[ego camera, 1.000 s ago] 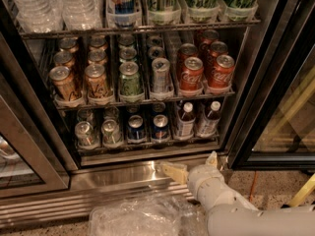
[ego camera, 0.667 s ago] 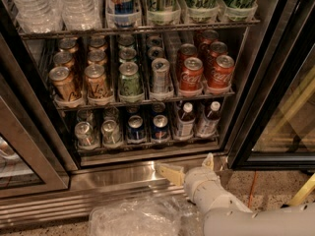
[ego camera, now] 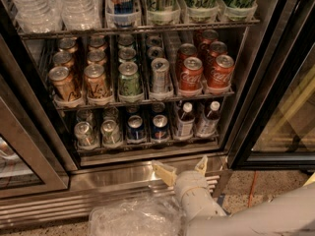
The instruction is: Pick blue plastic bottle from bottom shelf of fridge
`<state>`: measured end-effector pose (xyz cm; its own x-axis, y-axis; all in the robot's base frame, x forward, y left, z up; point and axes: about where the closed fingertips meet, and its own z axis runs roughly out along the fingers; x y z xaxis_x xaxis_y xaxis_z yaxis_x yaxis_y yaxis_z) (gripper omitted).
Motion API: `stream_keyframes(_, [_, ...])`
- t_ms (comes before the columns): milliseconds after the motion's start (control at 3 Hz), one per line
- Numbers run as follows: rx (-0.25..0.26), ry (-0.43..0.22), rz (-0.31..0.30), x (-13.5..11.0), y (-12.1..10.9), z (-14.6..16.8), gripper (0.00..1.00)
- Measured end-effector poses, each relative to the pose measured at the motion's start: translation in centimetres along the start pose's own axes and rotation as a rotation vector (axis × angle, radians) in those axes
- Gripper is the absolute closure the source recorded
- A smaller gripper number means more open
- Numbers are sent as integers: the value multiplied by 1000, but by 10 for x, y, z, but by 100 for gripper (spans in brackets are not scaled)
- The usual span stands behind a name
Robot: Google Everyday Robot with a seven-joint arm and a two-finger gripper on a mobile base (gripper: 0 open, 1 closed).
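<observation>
Above the jaws: the blue plastic bottle point(ego camera: 185, 122) stands at the front of the bottom shelf point(ego camera: 147, 146) of the fridge point(ego camera: 123, 180), almost straight up-frame from the gap between them.
Right of that line: a second bottle point(ego camera: 208, 119) of the same kind, just beside the first; I cannot tell whether they touch.
Left of that line: two blue cans point(ego camera: 160, 127), the nearer one close against the bottle.
Gripper point(ego camera: 183, 170): low, outside the fridge, in front of its steel sill and below the shelf's front edge, apart from the bottle.
Jaw state: spread wide with nothing between them; the tan fingers point(ego camera: 164, 172) splay left and right.
Long axis: the bottle is upright, white cap on top, so the sideways opening already lies across its body.
Arm point(ego camera: 202, 208): the only one, coming in from the lower right.
Below the jaws: crumpled clear plastic point(ego camera: 133, 218) on the floor.
Coming move, as I judge it: up over the front edge and straight inward, hardly any sideways shift.
Risk: neighbours crowd both flanks, so a finger may nudge the can or the twin bottle.
</observation>
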<state>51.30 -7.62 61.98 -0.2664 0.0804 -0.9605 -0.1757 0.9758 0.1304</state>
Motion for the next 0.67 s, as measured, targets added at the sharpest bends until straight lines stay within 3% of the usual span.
stream_keyframes(667, [125, -195, -14, -16, -20, 21, 0])
